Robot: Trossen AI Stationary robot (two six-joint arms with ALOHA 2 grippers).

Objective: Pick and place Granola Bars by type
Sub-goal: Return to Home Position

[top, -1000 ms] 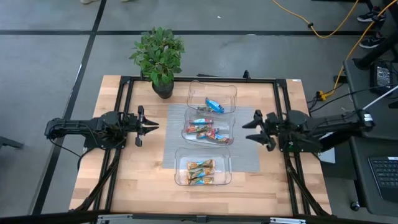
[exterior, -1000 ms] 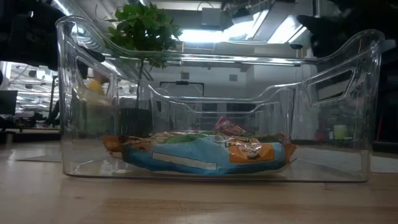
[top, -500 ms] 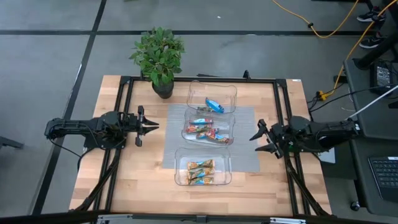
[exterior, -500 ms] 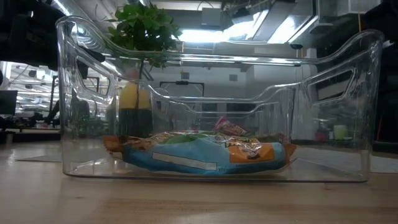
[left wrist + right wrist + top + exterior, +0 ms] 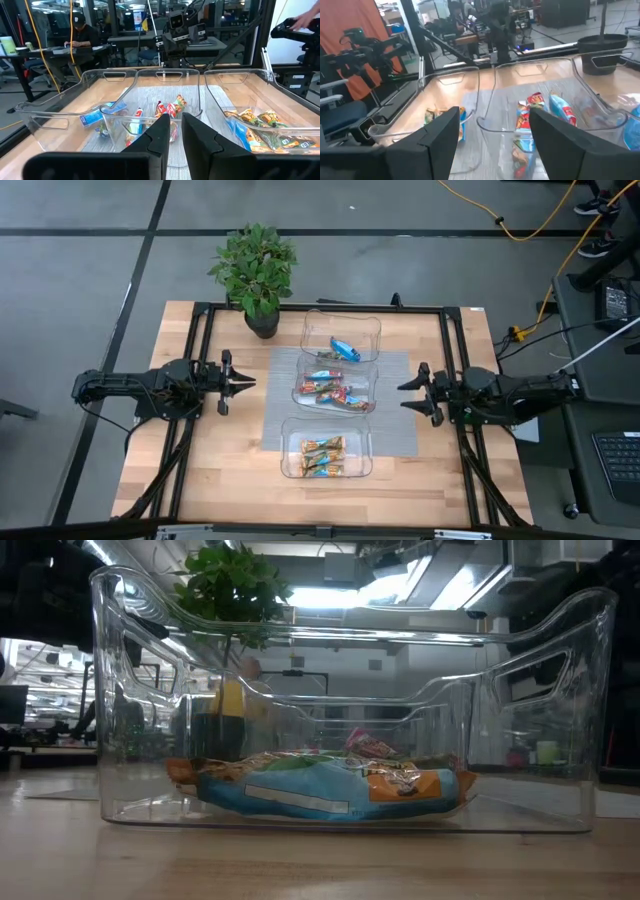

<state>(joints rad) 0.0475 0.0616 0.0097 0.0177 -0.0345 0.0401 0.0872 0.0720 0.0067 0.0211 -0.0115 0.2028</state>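
hovering at nine o'clock over the table, the left gripper has its fingers almost together. at the centre, three clear trays run from twelve to six o'clock: a blue-silver bar lies in the far tray, red-multicoloured bars in the middle tray, and orange-gold bars in the near tray. at three o'clock, the right gripper holds its fingers wide apart.
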